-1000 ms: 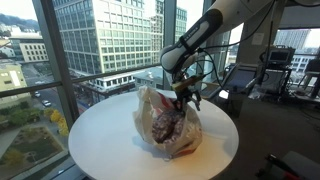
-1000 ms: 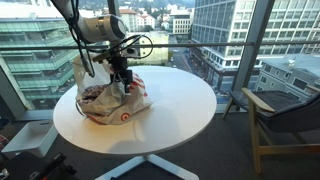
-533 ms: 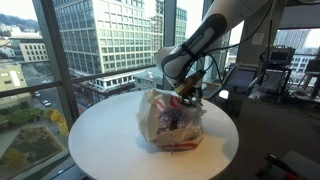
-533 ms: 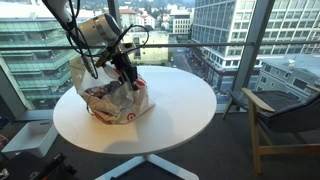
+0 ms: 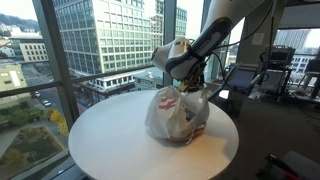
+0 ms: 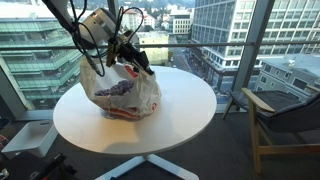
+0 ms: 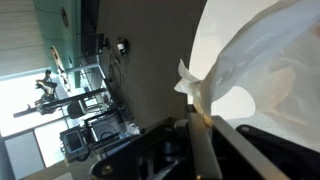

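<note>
1. City windows (image 5: pixel 100 40) stood behind, and the round white table (image 5: pixel 95 135) spread out at left.
2. Right of centre, the plastic bag (image 5: pixel 178 115) rested on it, upright.
3. My gripper (image 5: pixel 188 88) was pinched shut on its bunched top, the bag straight below my jaws.

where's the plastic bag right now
In both exterior views the plastic bag stands on the round white table, its top pinched in the shut gripper above it.

The gripper (image 6: pixel 130 56) apparently pinches the plastic bag (image 6: pixel 125 92) on the white table (image 6: pixel 182 118).
</note>
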